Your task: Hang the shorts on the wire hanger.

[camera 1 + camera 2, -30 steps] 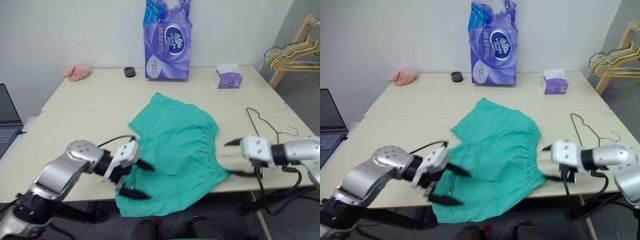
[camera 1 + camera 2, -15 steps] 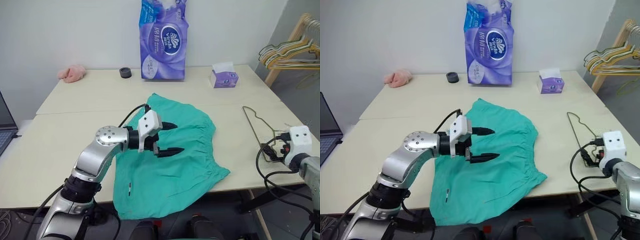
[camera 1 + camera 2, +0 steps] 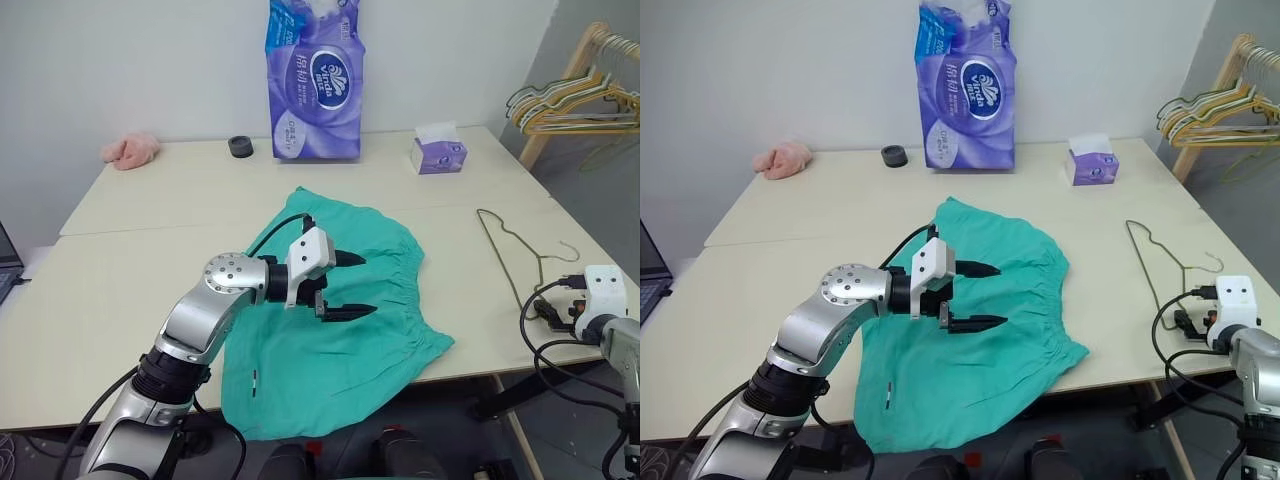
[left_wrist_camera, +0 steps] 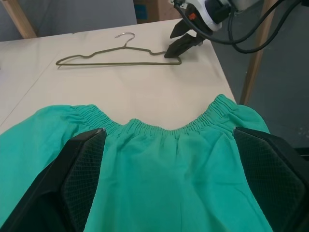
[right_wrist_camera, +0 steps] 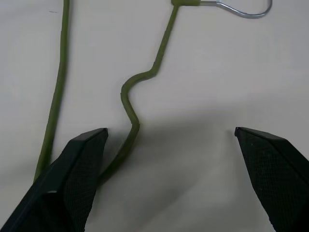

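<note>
Both tools are spread, gripping nothing. Right tool (image 5: 169, 183) hovers directly over the wire hanger (image 3: 510, 250), long axis running ahead; left tool (image 3: 345, 285) hangs above the shorts (image 3: 370, 340) on the desk (image 3: 130, 260).

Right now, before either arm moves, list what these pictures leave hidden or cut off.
- The shorts: the near hem hangs over the table edge in the eye views, so its lower part is hidden; the left gripper and its arm cover part of the cloth.
- The wire hanger: cut off by the right wrist view's edges.
- The right gripper: its fingers are partly hidden behind its white housing in the eye views.
</note>
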